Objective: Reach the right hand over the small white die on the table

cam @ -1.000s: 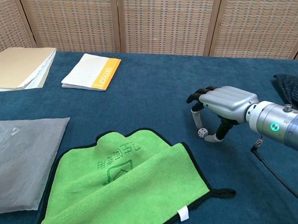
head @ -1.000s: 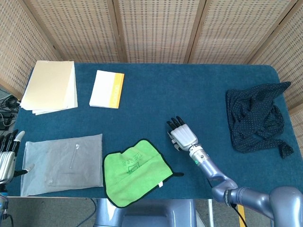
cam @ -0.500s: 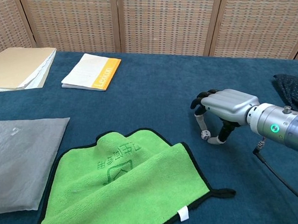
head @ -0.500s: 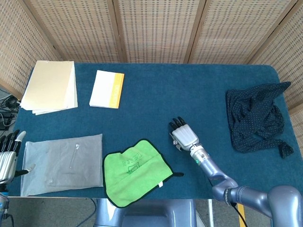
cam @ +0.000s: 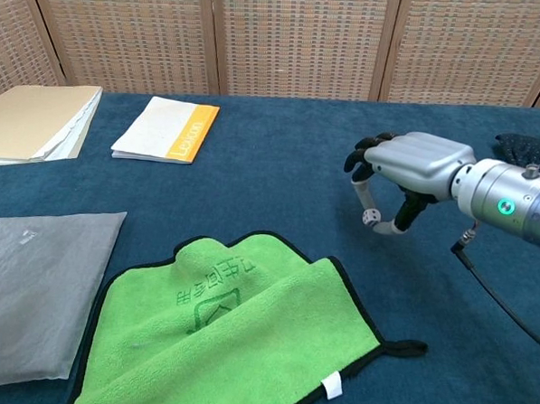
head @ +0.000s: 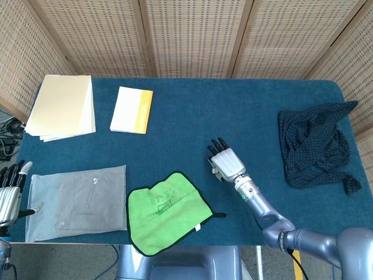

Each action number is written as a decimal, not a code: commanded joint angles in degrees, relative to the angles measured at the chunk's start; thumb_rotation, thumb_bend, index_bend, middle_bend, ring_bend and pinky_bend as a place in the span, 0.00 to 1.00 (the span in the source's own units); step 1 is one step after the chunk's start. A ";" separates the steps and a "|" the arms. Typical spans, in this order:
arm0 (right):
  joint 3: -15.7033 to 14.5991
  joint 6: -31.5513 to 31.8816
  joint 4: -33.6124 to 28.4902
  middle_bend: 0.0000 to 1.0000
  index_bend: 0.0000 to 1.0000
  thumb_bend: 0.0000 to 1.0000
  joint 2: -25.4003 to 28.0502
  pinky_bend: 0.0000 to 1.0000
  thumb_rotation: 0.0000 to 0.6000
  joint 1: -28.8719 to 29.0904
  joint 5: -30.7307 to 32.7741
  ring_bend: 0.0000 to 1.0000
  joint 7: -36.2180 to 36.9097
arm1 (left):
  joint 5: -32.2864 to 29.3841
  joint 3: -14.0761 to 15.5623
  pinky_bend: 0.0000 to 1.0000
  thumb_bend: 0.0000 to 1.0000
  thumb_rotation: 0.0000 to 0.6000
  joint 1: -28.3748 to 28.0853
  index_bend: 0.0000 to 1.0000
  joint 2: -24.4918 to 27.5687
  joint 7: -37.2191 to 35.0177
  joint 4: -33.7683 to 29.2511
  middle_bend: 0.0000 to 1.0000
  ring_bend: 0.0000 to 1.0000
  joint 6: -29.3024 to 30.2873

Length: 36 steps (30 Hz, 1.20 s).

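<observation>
Matt blue felt-like table [cam: 281,157], fuzzy green cloth [cam: 236,331], smooth silver metal right hand [cam: 408,164] w/ glossy forearm.

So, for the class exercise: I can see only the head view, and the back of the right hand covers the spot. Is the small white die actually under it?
Observer: Yes. The chest view shows the small white die below the palm of the right hand.
Operator: Is the hand touching it?
Observer: It looks so. The die sits at a fingertip with the thumb on its other side, apparently pinched.
Operator: Is the die resting on the table?
Observer: I cannot tell. The palm is above the blue table, with the fingers curled downward.
</observation>
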 commanded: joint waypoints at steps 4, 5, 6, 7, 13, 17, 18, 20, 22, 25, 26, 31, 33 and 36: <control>2.19 2.01 -4.14 0.24 0.59 0.49 4.60 0.00 1.00 -0.42 2.08 0.00 -1.97 | 0.03 0.07 0.00 0.00 1.00 -0.01 0.00 0.01 0.01 0.01 0.00 0.00 -0.04; 2.38 2.25 -4.51 0.24 0.59 0.49 5.13 0.00 1.00 -0.54 2.39 0.00 -2.14 | 0.04 0.09 0.00 0.00 1.00 -0.02 0.00 -0.01 0.05 0.02 0.00 0.00 -0.07; 2.70 2.67 -4.91 0.24 0.59 0.49 5.85 0.00 1.00 -0.74 2.90 0.00 -2.44 | 0.09 0.12 0.00 0.00 1.00 -0.07 0.00 -0.03 0.15 0.00 0.00 0.00 -0.12; 2.86 2.89 -5.14 0.24 0.59 0.48 6.25 0.00 1.00 -0.87 3.26 0.00 -2.64 | 0.10 0.14 0.00 0.00 1.00 -0.09 0.00 -0.05 0.23 -0.03 0.00 0.00 -0.16; 2.74 3.46 -6.06 0.22 0.57 0.46 7.95 0.00 1.00 -1.57 5.43 0.00 -4.41 | 0.41 0.15 0.00 0.00 1.00 -0.14 0.00 -0.04 0.66 -0.41 0.00 0.00 0.14; 2.35 3.61 -6.39 0.17 0.49 0.41 8.40 0.00 1.00 -1.79 6.00 0.00 -4.72 | 0.57 0.27 0.00 0.00 1.00 -0.17 0.00 -0.06 0.95 -0.57 0.00 0.00 0.14; 2.25 3.66 -6.57 0.15 0.45 0.40 8.52 0.00 1.00 -1.85 6.12 0.00 -4.73 | 0.58 0.27 0.00 0.00 1.00 -0.16 0.00 -0.06 0.98 -0.60 0.00 0.00 0.18; 2.10 3.75 -6.83 0.09 0.37 0.35 8.66 0.00 1.00 -1.95 6.49 0.00 -5.01 | 0.57 0.25 0.00 0.00 1.00 -0.13 0.00 -0.03 0.98 -0.65 0.00 0.00 0.26; 2.00 3.87 -7.07 0.06 0.32 0.31 8.70 0.00 1.00 -2.00 6.95 0.00 -5.41 | 0.54 0.21 0.00 0.00 1.00 -0.09 0.00 0.02 0.93 -0.69 0.00 0.00 0.37; 1.91 4.17 -7.37 0.05 0.30 0.30 8.70 0.00 1.00 -2.06 7.39 0.00 -5.78 | 0.52 0.18 0.00 0.00 1.00 -0.02 0.00 0.10 0.73 -0.72 0.00 0.00 0.51; 1.85 4.19 -7.45 0.05 0.30 0.30 8.71 0.00 1.00 -2.08 7.50 0.00 -5.86 | 0.52 0.20 0.00 0.00 1.00 0.00 0.00 0.13 0.69 -0.71 0.00 0.00 0.51; 1.18 4.57 -7.82 0.05 0.28 0.30 8.91 0.00 1.00 -2.46 7.75 0.00 -6.21 | 0.65 0.25 0.00 0.00 1.00 0.17 0.00 0.23 0.41 -0.70 0.00 0.00 0.81; 0.96 4.83 -7.86 0.04 0.27 0.30 9.01 0.00 1.00 -2.75 7.93 0.00 -6.16 | 0.73 0.27 0.00 0.00 1.00 0.23 0.00 0.28 0.31 -0.72 0.00 0.00 0.94; 0.54 5.85 -8.35 0.01 0.25 0.30 9.81 0.00 1.00 -3.82 8.11 0.00 -5.42 | 0.79 0.27 0.00 0.00 1.00 0.39 0.00 0.41 0.02 -0.74 0.00 0.00 1.22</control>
